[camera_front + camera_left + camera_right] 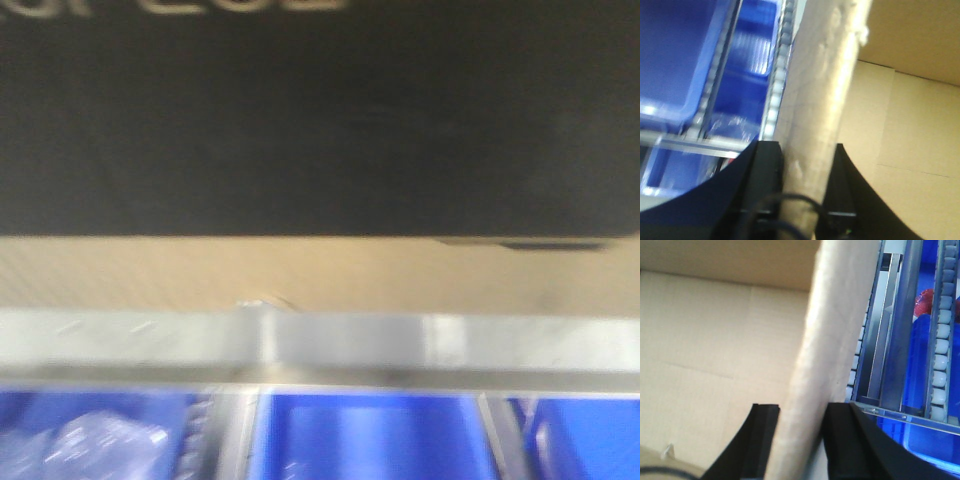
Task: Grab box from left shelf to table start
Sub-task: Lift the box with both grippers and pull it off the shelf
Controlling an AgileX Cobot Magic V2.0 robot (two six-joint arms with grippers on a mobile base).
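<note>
The large brown corrugated cardboard box (320, 270), with its wide black printed rectangle and a scrap of pale lettering at the top edge, filled most of my front view, its bare brown strip sitting directly above the broad silvery brushed-metal front rail of the left shelf (330, 345). Whether the box rested on that rail or hung just clear of it, I could not tell through the blur. Below the rail ran a row of blue plastic bins (370, 440), the one at the lower left corner holding something clear and crinkled. In my left wrist view, my left claw (802, 172) had its two black jaws closed against either face of one upright cardboard wall, the pale inside of the box on one side and blue bins with a roller track (777, 75) on the other. My right claw (797, 432) was clamped the same way on the opposite wall, with the box interior on one side and metal rails, white rollers and something small and red (926, 300) beyond.
</note>
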